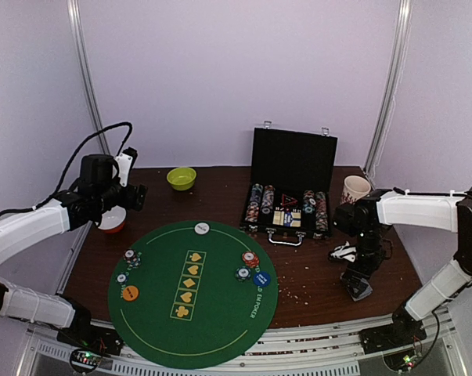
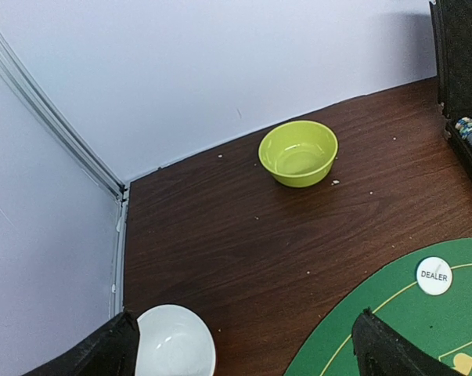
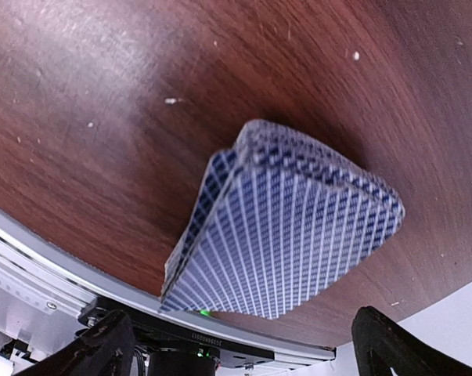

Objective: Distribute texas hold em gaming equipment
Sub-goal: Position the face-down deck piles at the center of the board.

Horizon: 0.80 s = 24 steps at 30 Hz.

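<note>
Right gripper (image 1: 354, 268) jaws apart, empty, above folded checked cloth at table (image 1: 322, 274) near-right edge, left gripper (image 1: 134, 188) likewise far-left; chips (image 1: 250, 258), buttons (image 1: 130, 293) on mat (image 1: 192, 345), cards undealt.

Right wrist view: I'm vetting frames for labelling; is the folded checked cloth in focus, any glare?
Right wrist: the folded checked cloth is sharp, dark shadow beside it, pale sheen on the table top left; left wrist: the lime-green bowl is sharp, evenly lit.
</note>
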Available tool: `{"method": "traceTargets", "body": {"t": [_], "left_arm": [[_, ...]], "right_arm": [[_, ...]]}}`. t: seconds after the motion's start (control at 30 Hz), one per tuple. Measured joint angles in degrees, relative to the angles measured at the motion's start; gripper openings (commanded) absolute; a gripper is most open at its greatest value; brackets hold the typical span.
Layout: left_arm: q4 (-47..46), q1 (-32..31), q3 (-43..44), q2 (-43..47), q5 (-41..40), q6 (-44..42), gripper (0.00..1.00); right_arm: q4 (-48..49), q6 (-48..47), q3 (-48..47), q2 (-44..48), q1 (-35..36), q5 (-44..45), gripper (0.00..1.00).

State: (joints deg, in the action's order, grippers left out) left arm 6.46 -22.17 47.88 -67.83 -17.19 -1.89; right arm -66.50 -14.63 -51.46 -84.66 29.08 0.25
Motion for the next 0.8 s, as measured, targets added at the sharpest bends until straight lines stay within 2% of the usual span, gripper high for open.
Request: {"method": "traceTargets", "body": {"t": [0.33, 0.8], "left_arm": [[-0.50, 0.00, -1.18, 0.17, 0.02, -0.66, 0.98], [-0.87, 0.00, -1.62, 0.79, 0.09, -1.66, 0.98]], "right_arm": [[1.70, -0.20, -2.34, -7.10, -0.76, -2.49, 1.00], [3.02, -0.13, -1.81, -8.07, -2.93, -2.19, 1.00]]}}
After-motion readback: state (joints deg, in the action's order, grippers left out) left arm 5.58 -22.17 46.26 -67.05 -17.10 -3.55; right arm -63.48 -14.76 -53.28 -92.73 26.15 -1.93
